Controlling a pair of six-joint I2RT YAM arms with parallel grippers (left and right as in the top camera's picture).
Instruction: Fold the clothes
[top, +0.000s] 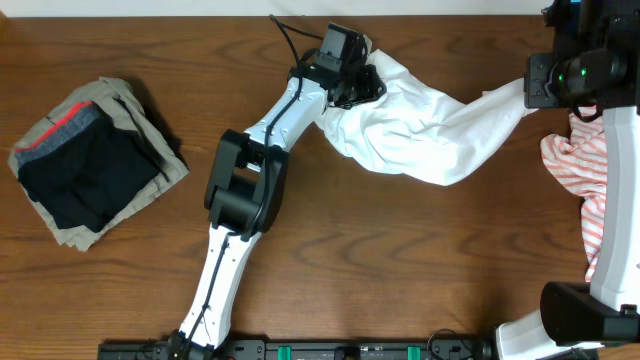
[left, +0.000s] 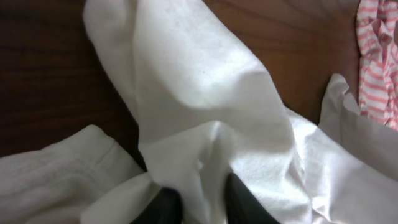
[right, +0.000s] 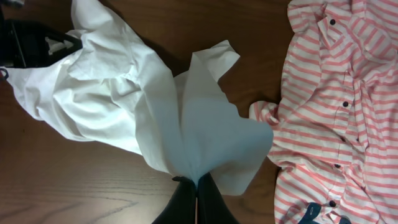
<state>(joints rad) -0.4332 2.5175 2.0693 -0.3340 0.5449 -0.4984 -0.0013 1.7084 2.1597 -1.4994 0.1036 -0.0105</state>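
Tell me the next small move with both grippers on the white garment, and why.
Probably close the left gripper on the white garment while the right gripper keeps its hold: only the right one pinches it, and it is bunched and wrinkled between them.

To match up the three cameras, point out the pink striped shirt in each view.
Overhead: the pink striped shirt lies at the right edge, mid-height.
Left wrist: it shows in the top right corner, cut off by the frame.
Right wrist: it fills most of the right half.
Shared landmark: the white garment, to the left of the shirt in all three views.
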